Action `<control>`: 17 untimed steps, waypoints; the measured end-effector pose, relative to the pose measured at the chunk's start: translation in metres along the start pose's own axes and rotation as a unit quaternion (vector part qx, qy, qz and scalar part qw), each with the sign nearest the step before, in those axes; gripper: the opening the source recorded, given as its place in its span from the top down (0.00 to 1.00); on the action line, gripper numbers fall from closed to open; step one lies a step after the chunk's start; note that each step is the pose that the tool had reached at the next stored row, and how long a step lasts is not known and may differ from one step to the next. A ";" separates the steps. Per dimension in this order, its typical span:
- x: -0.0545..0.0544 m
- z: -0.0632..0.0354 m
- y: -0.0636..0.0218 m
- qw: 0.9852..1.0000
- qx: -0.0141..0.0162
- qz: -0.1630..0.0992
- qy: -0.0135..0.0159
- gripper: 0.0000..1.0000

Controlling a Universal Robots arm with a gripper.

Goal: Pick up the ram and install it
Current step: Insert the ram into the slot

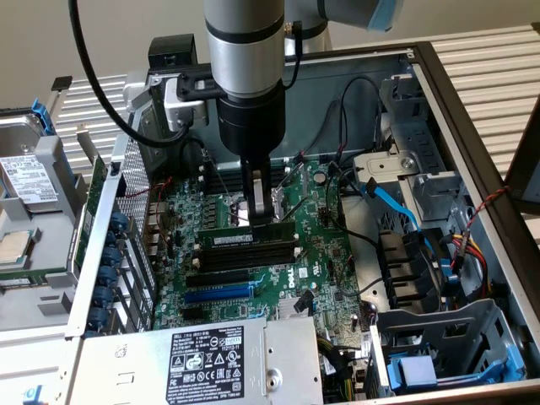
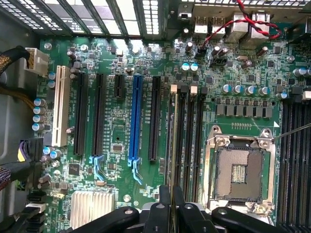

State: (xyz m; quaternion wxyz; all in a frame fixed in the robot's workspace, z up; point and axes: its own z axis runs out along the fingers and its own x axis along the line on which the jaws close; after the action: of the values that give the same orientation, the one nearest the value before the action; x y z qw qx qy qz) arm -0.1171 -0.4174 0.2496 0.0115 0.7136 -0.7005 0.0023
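In the exterior view the arm reached straight down into the open computer case, and the hand [image 1: 261, 211] was closed narrowly on the ram [image 1: 245, 239]. The pinch was at the stick's upper edge, nearer one end than the middle. Most of the green board, with its white label, stretched away from the hand toward the exterior view's left. The ram stood on edge directly beneath the hand. Its long axis ran level and parallel to the black memory slots [image 1: 253, 256], which lay just under and beside it on the motherboard [image 1: 283, 283]. The blue expansion slot [image 1: 218, 294] sat well beyond those, on the far side from the hand. Whether the lower edge had already entered a slot or merely rested above one could not be told from here.

In the wrist view the hand [image 2: 171, 208] showed its two dark fingers [image 2: 164, 204] drawn almost together, with the ram [image 2: 173, 155] seen edge-on as a thin line running straight out from between them. That line followed the length of the memory slots [image 2: 191, 145] and appeared to sit over the outermost one — the side of the bank away from the processor socket [image 2: 240, 170]. I judged the alignment along the slot as good. The crosswise match to a single slot was what counted here, and the depth of seating stayed unclear.
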 end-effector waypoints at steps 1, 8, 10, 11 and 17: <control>0.000 0.0001 0.0000 1.000 0.000 0.000 0.000 0.86; 0.000 0.0020 0.0002 1.000 0.000 -0.001 0.000 0.86; 0.000 0.0026 0.0005 1.000 0.000 -0.001 0.000 0.86; 0.000 0.0029 0.0005 1.000 0.000 -0.002 0.000 0.86; 0.000 0.0048 0.0016 1.000 0.000 -0.002 0.000 0.86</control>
State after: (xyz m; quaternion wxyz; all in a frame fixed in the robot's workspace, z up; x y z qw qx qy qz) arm -0.1188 -0.4174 0.2448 0.0116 0.7151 -0.6989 0.0023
